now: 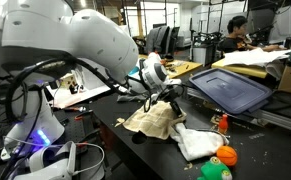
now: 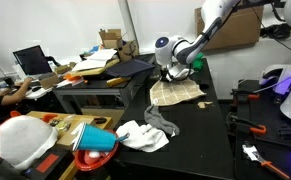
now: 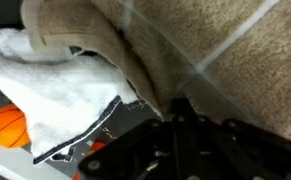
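Note:
My gripper [image 1: 169,93] is down at the far edge of a tan towel [image 1: 153,120] that lies on the black table [image 1: 115,150]; both also show in an exterior view, the gripper [image 2: 175,73] and the towel [image 2: 180,92]. In the wrist view the dark fingers [image 3: 175,105] are together at a raised fold of the tan towel [image 3: 235,50]. A crumpled white cloth [image 3: 55,80] lies against the towel and shows in both exterior views [image 1: 195,142] [image 2: 143,135]. An orange ball [image 3: 7,125] sits beyond it.
A dark flat tray [image 1: 230,88] rests on the edge of a neighbouring table behind the towel. An orange ball [image 1: 226,155] and a green toy [image 1: 215,170] lie at the table's near end. A red bowl [image 2: 79,161] and a white rounded object [image 2: 25,140] stand nearby. A person [image 1: 235,30] sits at a desk.

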Available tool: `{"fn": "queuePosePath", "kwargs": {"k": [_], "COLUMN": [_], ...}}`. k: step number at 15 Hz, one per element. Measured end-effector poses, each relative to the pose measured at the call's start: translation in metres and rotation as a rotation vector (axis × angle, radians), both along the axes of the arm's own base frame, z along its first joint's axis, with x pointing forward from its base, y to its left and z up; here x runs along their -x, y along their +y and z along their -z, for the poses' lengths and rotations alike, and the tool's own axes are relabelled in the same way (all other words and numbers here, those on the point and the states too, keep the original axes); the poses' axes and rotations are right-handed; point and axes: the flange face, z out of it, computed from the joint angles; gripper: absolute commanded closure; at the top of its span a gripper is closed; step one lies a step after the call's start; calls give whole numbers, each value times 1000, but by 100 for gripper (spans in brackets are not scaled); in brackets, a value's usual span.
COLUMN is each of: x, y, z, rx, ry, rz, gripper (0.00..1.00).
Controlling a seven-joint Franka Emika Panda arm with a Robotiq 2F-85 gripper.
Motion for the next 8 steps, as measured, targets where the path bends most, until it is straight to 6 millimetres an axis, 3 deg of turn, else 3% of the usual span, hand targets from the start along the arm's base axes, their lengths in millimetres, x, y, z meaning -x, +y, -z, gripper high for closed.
{"fn": "queuePosePath", "kwargs": {"k": [8], "x": [-9], "y": [49], "z": [-49], "rx": [-210], "ry": [-44], "rz": [-53], "gripper": [100]}}
